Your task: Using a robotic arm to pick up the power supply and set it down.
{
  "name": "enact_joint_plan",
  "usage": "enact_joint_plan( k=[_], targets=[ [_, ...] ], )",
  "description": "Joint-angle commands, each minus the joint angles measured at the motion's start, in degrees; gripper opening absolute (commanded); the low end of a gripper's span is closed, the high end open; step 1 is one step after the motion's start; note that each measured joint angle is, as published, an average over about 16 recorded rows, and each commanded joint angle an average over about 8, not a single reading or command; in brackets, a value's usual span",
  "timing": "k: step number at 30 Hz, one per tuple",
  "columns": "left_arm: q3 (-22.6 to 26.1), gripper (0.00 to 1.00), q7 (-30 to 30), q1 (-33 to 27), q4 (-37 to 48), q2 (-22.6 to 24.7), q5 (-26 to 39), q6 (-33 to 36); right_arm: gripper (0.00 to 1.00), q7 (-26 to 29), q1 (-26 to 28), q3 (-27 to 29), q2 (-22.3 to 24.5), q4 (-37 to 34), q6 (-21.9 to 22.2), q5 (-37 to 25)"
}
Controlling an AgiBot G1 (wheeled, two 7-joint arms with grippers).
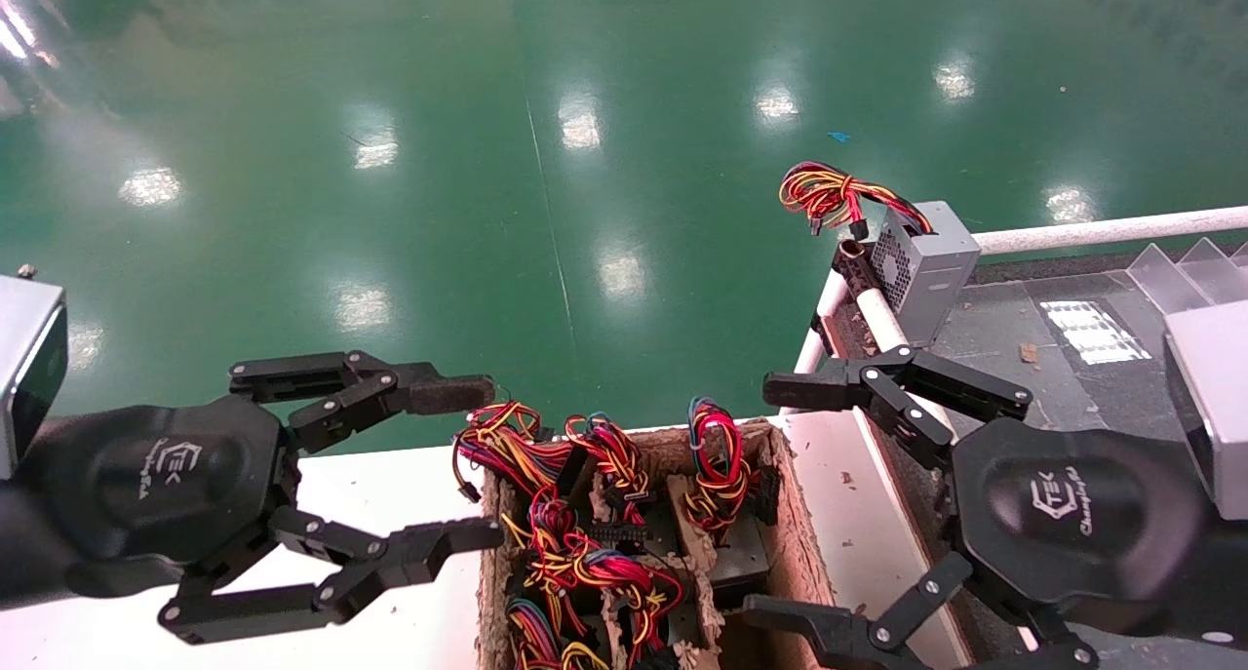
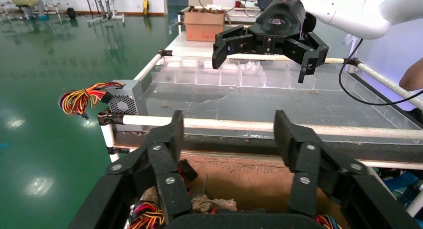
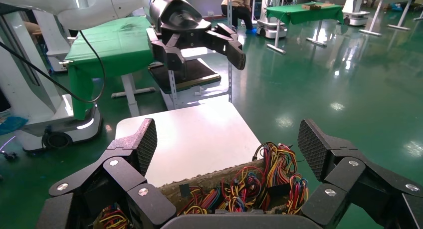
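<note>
Two grippers hang over the job, both open and empty. The right gripper (image 1: 770,499), the one we take to be doing the work, sits at the near right corner of the carton (image 1: 792,543), its jaws fully apart with nothing between them. The left gripper (image 1: 473,463) hovers just off the carton's left side over the white table (image 1: 390,475), partly open and closing.

Our target, the power supply (image 1: 720,475), stands in the carton's right-hand compartment, low between the pulp dividers. Its bunch of red, yellow and blue wires rises above the rim. A grey metal face of the casing shows beneath the wires. Neighbouring units fill the compartments to its left, their looms tangled close.

A second, vented supply (image 1: 926,260) rests against the white rail (image 1: 1102,229) beyond the carton, well apart from either gripper.

Handling judgement:
- The metal case is likely rigid and fairly heavy for its size, with smooth sides that could slip.
- The wires are soft and springy and would make a poor hold.
- We would close across the flat sides of the case below the loom, then lift straight up to keep clear of the dividers and the adjacent wiring.
</note>
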Motion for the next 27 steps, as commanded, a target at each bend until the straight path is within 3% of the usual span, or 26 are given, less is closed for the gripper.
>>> enact_joint_plan(
  k=[1,14,25,26,27],
  targets=[
    [0.00,0.00,0.00,0.00,0.00,0.00,0.00,0.00,1.00,0.00,0.00,0.00,0.00,0.00,0.00,0.00],
    [0.00,0.00,0.00,0.00,0.00,0.00,0.00,0.00,1.00,-0.09,-0.20,-0.13,0.04,-0.14,0.87,-0.83],
    [0.00,0.00,0.00,0.00,0.01,0.00,0.00,0.00,1.00,1.61,-0.54,-2.30,-0.40,-0.65,7.51,-8.09],
    [0.00,0.04,0.00,-0.01,0.01,0.00,0.00,0.00,1.00,2.21,-0.35,-2.78,-0.58,-0.98,8.32,-9.21],
    [0.01,0.16,0.00,-0.01,0.01,0.00,0.00,0.00,1.00,2.89,-0.10,-3.38,-0.79,-1.39,9.13,-10.50]
  ],
)
